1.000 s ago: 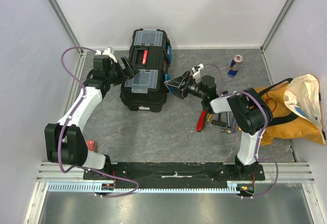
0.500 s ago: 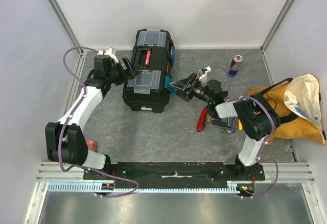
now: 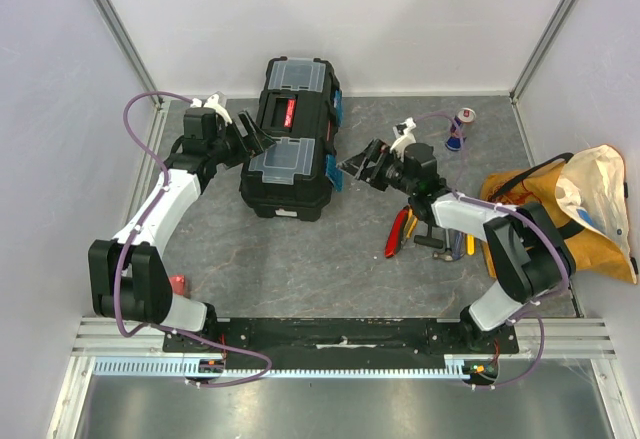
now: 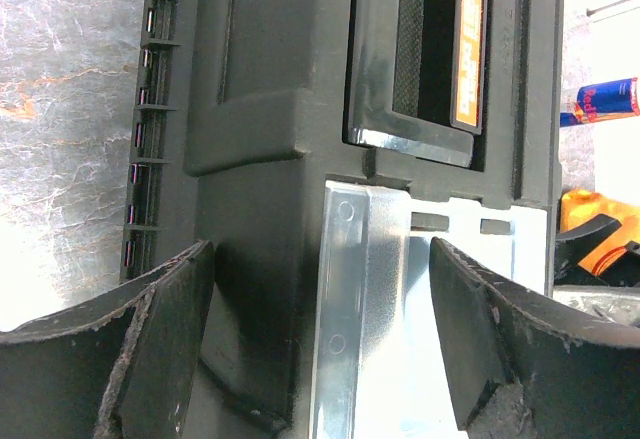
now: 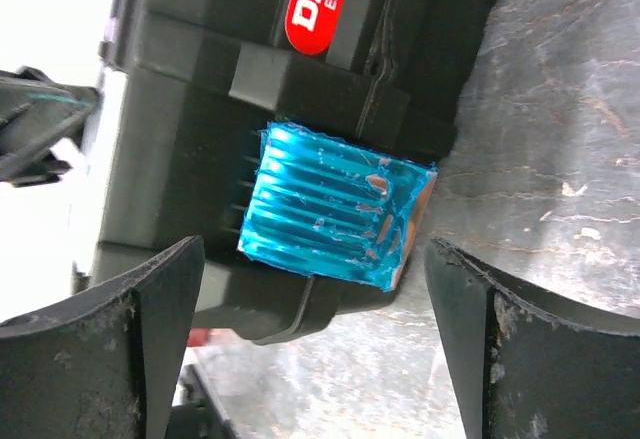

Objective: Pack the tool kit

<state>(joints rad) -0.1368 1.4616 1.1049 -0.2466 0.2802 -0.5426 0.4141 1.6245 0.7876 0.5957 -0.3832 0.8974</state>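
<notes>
Lengthwise toward back wall (image 3: pixel 330 19), toolbox (image 3: pixel 290 139); blue latches (image 3: pixel 329 167) toward right claw (image 3: pixel 358 164).

Toolbox (image 3: pixel 290 149): one, on the desk (image 3: pixel 330 259).
Clear-lidded compartments (image 3: pixel 279 160): two, set in the toolbox's lid.
Blue latches (image 3: pixel 330 169): two, on the toolbox's right side.
Hand tools (image 3: pixel 397 232): at least three, right of the toolbox; exact count unclear.
Drink can (image 3: pixel 457 129): one.
Fabric bag (image 3: pixel 580 219): one.

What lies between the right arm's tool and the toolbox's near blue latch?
Nothing. In the right wrist view the open right tool faces the blue latch with no object in the gap; the top external view shows only bare table there.
</notes>
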